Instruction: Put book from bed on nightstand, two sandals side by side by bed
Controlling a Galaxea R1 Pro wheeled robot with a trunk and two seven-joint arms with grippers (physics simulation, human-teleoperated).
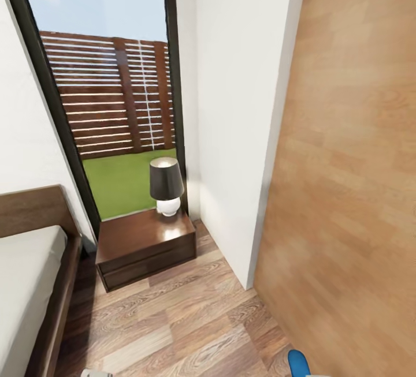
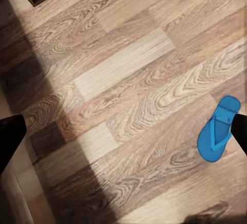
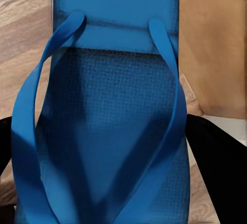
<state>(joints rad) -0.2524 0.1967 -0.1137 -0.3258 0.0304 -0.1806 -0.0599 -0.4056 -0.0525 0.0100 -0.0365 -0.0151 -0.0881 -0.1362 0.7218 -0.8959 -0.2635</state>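
Running left to right: bed (image 1: 29,273), nightstand (image 1: 144,244) bearing lamp (image 1: 166,185), left gripper (image 2: 123,131) spread empty above floor (image 2: 128,69), one sandal (image 2: 218,128) lying flat there, right gripper (image 3: 123,131) clamping the other sandal (image 3: 110,131), seemingly for placement bedside.

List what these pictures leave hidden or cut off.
- Bed: head view, cut by the left and bottom edges, so most of the mattress is out of frame.
- Sandal: head view, only a tip above the bottom edge.
- Sandal: right wrist view, so close that its ends run past the edges.
- Sandal: left wrist view, its side hidden behind a dark finger.
- Nightstand: left wrist view shows just a corner.
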